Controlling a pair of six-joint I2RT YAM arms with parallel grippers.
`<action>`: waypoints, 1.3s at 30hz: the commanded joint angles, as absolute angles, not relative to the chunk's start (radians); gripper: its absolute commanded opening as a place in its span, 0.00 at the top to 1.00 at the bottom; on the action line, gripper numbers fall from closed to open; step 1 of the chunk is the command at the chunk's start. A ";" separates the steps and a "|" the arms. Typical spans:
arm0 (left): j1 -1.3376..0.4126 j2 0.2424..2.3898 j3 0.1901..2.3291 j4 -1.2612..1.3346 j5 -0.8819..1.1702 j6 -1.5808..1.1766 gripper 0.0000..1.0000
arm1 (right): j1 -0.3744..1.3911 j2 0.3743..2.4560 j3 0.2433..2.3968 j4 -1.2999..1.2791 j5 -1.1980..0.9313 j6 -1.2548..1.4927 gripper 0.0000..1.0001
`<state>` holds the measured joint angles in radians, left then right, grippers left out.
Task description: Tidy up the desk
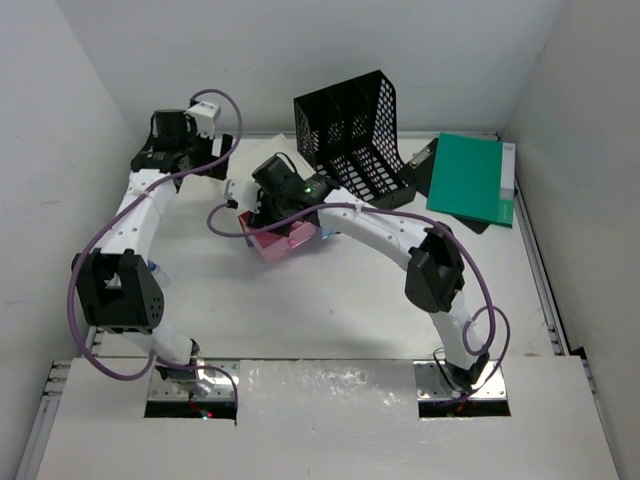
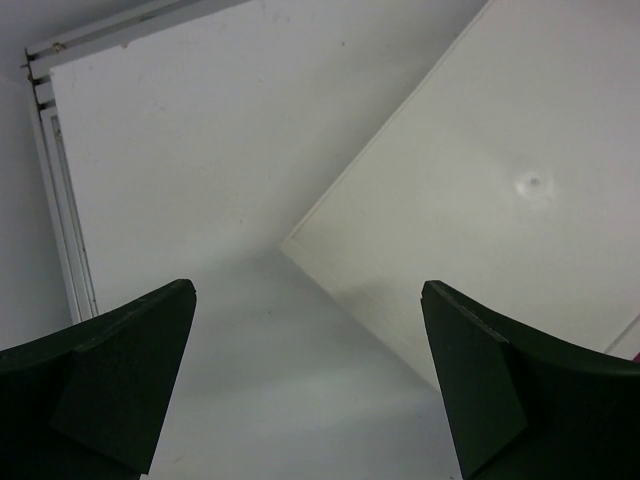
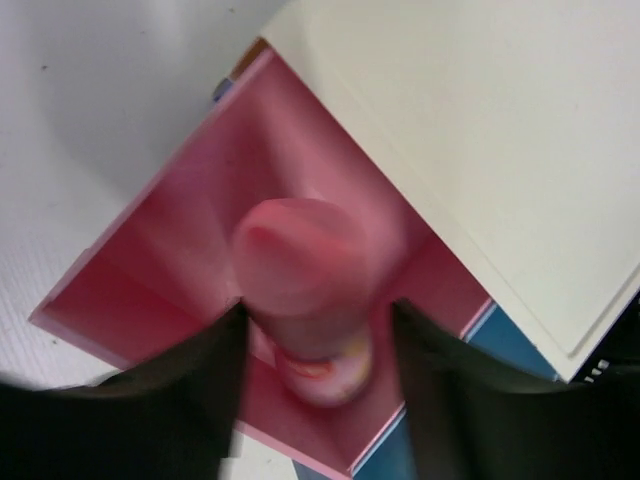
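- The surface point(image 1: 330, 310) is the white desk. It fills the floor of the white-walled enclosure and carries everything, and its pale metal rim point(image 2: 60, 200) runs along the left edge. The widest bare stretch is the near middle, between the two arm bases. Judged the safest room for swinging either arm.
- The right arm point(image 1: 380, 225) reaches from near right to far centre, wrist over an open drawer. The left arm point(image 1: 140, 215) stretches up the left side to the far-left corner, close to the wall, with little room further left.
- The black mesh file rack point(image 1: 355, 135) stands upright at far centre, just behind the right wrist. A retreat upward or toward the near side should miss it.
- The green folder point(image 1: 470, 178) lies flat at far right, partly on a dark board point(image 1: 420, 175), well apart from both arms. Judged not yet tidied.
- The cream-topped drawer box point(image 3: 480, 130) sits left of the rack, mostly hidden under the right wrist in the top view.
- The pink drawer point(image 3: 180, 230) stands out open toward the near side, presumably to take small items. A blue drawer front point(image 3: 505, 335) shows beside it under the cream top.
- A pink rounded cylinder point(image 3: 300, 270), too blurred to identify, sits inside the pink drawer.
- The right jaws stand one on each side of that cylinder, close against it. Cannot tell whether they clamp it or merely flank it. Judged step: depositing it in the drawer.
- The left jaws are wide apart with nothing between them, over bare surface beside the box's corner. Possibly waiting, or placed to steady the box.
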<state>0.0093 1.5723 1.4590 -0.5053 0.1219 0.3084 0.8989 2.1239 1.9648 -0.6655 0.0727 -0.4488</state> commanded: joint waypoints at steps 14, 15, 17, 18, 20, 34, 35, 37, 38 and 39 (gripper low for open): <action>-0.138 1.716 1.594 -0.417 -0.025 0.328 0.06 | 0.855 1.662 1.611 -0.408 0.181 -0.088 0.57; -0.141 1.723 1.592 -0.419 -0.028 0.330 0.06 | 0.826 1.625 1.558 -0.400 0.175 -0.062 0.64; -0.141 1.732 1.586 -0.414 -0.031 0.330 0.06 | 0.795 1.522 1.369 -0.384 0.195 -0.006 0.86; -0.141 1.733 1.574 -0.410 -0.031 0.334 0.07 | 0.764 1.493 1.311 -0.358 0.207 0.029 0.92; -0.143 1.735 1.559 -0.397 -0.026 0.344 0.08 | 0.709 1.427 1.153 -0.324 0.167 0.089 1.00; -0.144 1.810 1.514 -0.374 -0.031 0.382 0.18 | 0.624 1.770 1.348 -0.184 0.023 0.123 1.00; -0.144 1.812 1.511 -0.371 -0.028 0.393 0.19 | 0.624 1.781 1.361 -0.186 0.037 0.124 1.00; -0.143 1.822 1.503 -0.368 -0.023 0.403 0.20 | 0.626 1.786 1.373 -0.167 0.061 0.126 1.00; -0.143 1.825 1.500 -0.367 -0.014 0.414 0.21 | 0.624 1.783 1.371 -0.152 0.067 0.126 1.00; -0.144 1.835 1.497 -0.365 -0.011 0.419 0.21 | 0.624 1.781 1.373 -0.125 0.084 0.127 1.00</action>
<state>-0.1387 1.8015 1.5211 -0.3695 -0.0177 0.3847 0.6277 1.7969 1.3304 -0.2039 0.0612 0.1070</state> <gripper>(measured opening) 0.794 0.001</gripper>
